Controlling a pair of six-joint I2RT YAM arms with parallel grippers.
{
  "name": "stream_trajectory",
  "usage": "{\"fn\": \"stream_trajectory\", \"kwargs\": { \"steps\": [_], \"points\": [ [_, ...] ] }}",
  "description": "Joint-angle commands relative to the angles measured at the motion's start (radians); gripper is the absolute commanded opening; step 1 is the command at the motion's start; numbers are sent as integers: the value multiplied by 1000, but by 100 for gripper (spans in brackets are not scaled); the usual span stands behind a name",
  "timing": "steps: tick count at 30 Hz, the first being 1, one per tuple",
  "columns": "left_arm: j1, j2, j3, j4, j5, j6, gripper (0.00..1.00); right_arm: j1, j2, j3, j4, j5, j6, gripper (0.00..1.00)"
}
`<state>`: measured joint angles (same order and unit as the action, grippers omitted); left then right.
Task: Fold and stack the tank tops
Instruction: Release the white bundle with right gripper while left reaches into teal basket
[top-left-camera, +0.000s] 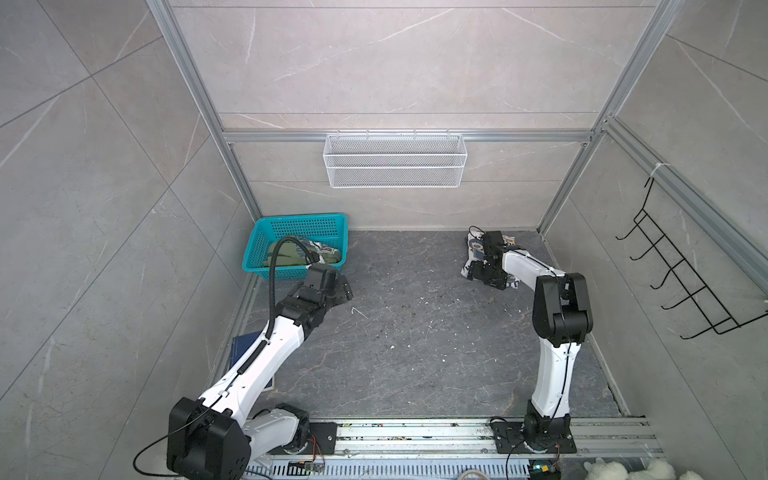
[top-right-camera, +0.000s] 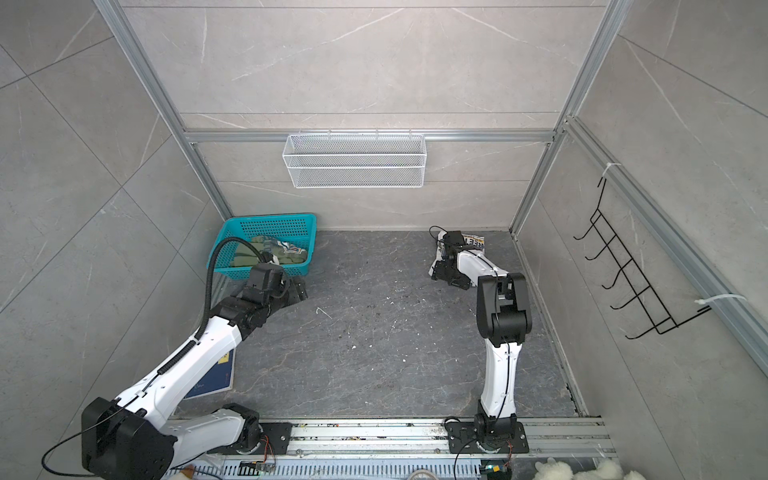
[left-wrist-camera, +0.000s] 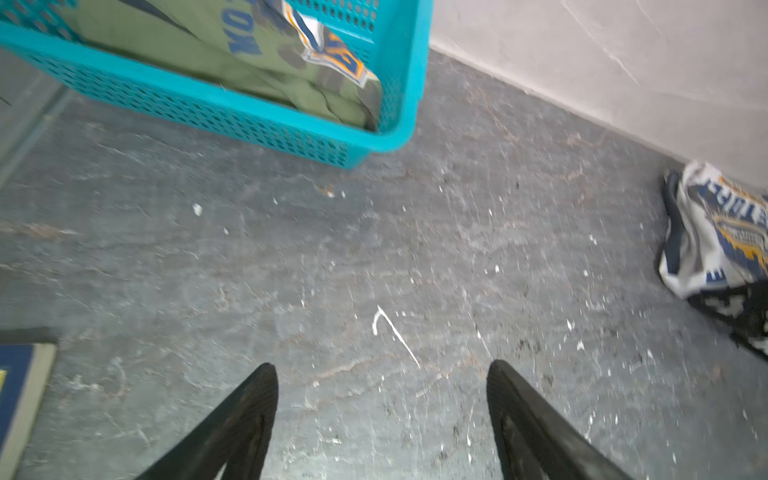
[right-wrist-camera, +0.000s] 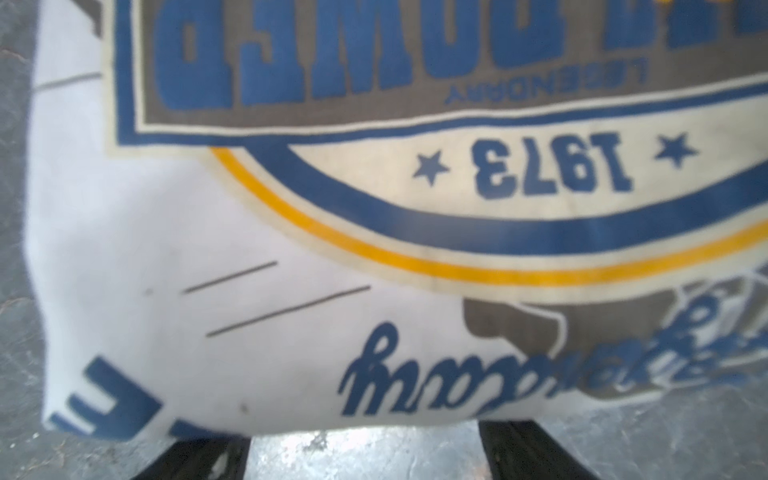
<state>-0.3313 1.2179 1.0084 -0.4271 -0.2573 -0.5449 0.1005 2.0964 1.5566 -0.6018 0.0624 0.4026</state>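
- The left tool (left-wrist-camera: 382, 365) is released: its two black fingers (left-wrist-camera: 249, 411) stand wide apart with only bare bench (left-wrist-camera: 374, 249) between them. It sits just beside the near side of the teal basket (top-left-camera: 303, 218).
- The olive green tank top (top-left-camera: 291, 255) lies crumpled inside that basket, at the bench's far left corner. Part of its navy-and-yellow badge shows.
- The white tank top (right-wrist-camera: 145, 249) lies folded on the bench near the far right corner, well apart from the basket. Its round badge faces up.
- The right tool (right-wrist-camera: 361, 440) is released as well, its jaws spread. It is right at the edge of the white top, and the cloth hides its fingertips. Bare bench shows between the fingers, with no cloth pinched there.
- A dark blue book (top-right-camera: 220, 374) lies by the bench's left edge, partly under the left arm.
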Motion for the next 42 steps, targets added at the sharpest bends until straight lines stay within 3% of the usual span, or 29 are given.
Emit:
{"fn": "stream_trajectory", "kwargs": {
  "steps": [1,10,23,29,42],
  "points": [
    [70,61,82,-21,35,25,81,8,-150,-84,-5,-59,0,87],
    [219,223,241,-50,98,-17,82,39,-531,-354,1,-69,8,88],
    [341,602,664,-246,45,5,82,38,-922,-610,81,-345,80,91],
    [389,733,804,-315,49,23,82,38,-1017,-692,83,-365,70,92],
    [414,1007,1101,-478,7,64,82,38,-1021,-773,109,-403,61,93]
  ]
}}
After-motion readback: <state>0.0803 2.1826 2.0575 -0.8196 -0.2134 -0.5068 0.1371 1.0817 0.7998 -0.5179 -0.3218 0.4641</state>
